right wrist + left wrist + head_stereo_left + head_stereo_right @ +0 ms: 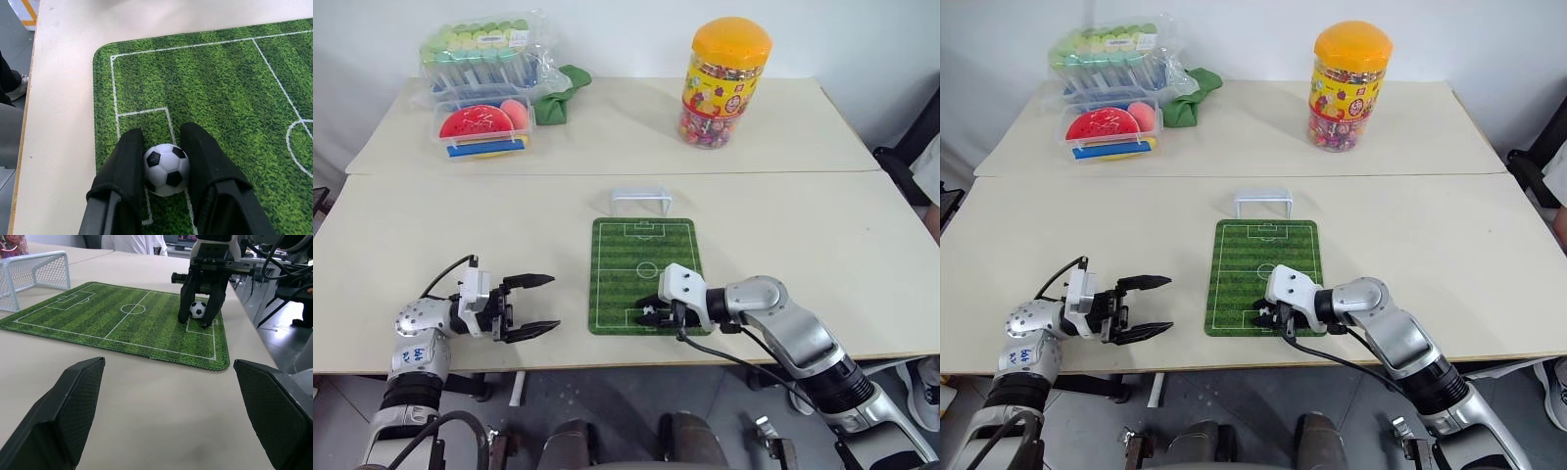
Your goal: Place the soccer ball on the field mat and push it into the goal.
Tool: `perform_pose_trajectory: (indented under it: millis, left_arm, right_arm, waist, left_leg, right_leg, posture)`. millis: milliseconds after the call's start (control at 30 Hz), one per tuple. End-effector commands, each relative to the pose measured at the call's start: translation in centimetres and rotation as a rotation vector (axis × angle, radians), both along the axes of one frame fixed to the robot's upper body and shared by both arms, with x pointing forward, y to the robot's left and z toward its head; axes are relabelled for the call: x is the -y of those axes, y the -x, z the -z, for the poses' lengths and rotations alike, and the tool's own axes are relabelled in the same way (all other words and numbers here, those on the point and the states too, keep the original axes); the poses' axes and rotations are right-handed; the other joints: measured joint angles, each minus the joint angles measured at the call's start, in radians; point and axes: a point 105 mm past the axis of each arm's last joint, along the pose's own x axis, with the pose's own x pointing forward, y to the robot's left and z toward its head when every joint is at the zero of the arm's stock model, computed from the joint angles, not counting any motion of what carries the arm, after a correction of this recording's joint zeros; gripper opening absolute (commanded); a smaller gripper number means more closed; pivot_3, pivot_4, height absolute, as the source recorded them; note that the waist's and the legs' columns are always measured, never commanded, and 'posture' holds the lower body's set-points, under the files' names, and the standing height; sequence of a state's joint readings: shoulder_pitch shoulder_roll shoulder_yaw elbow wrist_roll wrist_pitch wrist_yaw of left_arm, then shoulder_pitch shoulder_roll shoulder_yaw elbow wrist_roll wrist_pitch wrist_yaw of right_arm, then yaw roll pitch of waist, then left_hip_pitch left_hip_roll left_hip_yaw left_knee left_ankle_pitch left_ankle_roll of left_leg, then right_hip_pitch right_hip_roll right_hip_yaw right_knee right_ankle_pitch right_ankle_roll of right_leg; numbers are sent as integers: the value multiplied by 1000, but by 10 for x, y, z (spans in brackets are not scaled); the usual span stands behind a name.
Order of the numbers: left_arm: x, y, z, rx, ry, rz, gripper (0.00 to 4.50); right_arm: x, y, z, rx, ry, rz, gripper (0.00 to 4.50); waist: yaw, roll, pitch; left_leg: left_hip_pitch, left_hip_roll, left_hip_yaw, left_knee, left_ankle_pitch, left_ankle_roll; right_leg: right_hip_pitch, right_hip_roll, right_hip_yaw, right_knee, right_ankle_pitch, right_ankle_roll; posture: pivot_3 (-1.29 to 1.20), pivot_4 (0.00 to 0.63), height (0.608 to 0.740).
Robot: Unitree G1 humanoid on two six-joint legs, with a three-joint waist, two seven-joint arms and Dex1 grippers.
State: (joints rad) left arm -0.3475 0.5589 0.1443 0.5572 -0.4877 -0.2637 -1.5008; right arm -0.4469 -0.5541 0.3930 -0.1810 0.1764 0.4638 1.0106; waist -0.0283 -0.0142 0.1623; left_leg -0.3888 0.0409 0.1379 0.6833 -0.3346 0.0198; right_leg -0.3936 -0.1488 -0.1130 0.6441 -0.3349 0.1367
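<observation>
Ball [167, 169] is down on the near end of the green field mat [641, 250], sitting between the two black fingers [120, 169] of the right gripper [651, 315]. From the wrist view those fingers look to be right against it on both sides, so it reads as a light pinch on the ball. Hard to say if it's letting go yet. Makes sense to set it there, at the end farthest from the goal [640, 200], with the whole pitch ahead of it for the push.

Left gripper [530, 305] hangs over the bare table [431, 235] to the left of the mat, jaws spread wide, holding nothing. Probably just parked out of the way.

Farther out, the little white goal stands just past the far edge of the mat, roughly centered, mouth facing the ball. Nothing sits on the mat between ball and goal, so the lane looks clear. The only thing really in the way is the gripper's own fingers, which would have to come off the ball and get behind it.

Way at the back: a candy jar with an orange lid [726, 82] on the right, and a clear box of toys [484, 127], a bagged pack of green tubes [484, 49] and a green cloth [563, 93] on the left. All well apart from the play area.
</observation>
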Motion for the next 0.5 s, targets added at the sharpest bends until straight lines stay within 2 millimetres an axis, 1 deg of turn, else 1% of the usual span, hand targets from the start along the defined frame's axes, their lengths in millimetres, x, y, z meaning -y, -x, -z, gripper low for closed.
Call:
perform_pose_trajectory:
  millis: [33, 67, 200, 300, 333, 400, 500]
  left_arm:
    - [0, 1, -7, 41, -8, 28, 4500]
    - [0, 1, -7, 42, -7, 28, 4500]
    - [0, 0, -6, 43, -7, 25, 4500]
    - [0, 0, -6, 44, -7, 27, 4500]
    - [0, 1, -6, 44, -7, 28, 4500]
    - [1, 1, -6, 44, -6, 33, 4500]
    - [1, 1, -6, 43, -6, 39, 4500]
  right_arm:
    - [-1, 4, 1, 3, 3, -20, 2119]
    - [-1, 4, 0, 9, 0, -22, 2478]
    - [-4, 5, -6, 26, -8, -34, 2478]
    - [-6, 5, -17, 53, -21, -41, 2478]
    - [-6, 5, -21, 64, -23, -45, 2478]
    - [-8, 8, -37, 94, -37, -57, 2478]
    - [-10, 13, -49, 109, -46, -67, 2478]
  waist:
    - [0, 0, 0]
    - [0, 0, 0]
    - [0, 0, 0]
    - [0, 0, 0]
    - [0, 0, 0]
    - [0, 0, 0]
    - [0, 0, 0]
  left_leg:
    - [0, 0, 0, 0, 0, 0]
    - [0, 0, 0, 0, 0, 0]
    - [0, 0, 0, 0, 0, 0]
    - [0, 0, 0, 0, 0, 0]
    - [0, 0, 0, 0, 0, 0]
    - [0, 0, 0, 0, 0, 0]
    - [0, 0, 0, 0, 0, 0]
  right_leg:
    - [0, 0, 0, 0, 0, 0]
    - [0, 0, 0, 0, 0, 0]
    - [0, 0, 0, 0, 0, 0]
    - [0, 0, 0, 0, 0, 0]
    - [0, 0, 0, 0, 0, 0]
    - [0, 0, 0, 0, 0, 0]
    - [0, 0, 0, 0, 0, 0]
  posture:
    - [0, 150, 740]
    - [0, 150, 740]
    - [0, 150, 740]
    - [0, 150, 740]
    - [0, 150, 740]
    - [0, 150, 740]
    - [0, 150, 740]
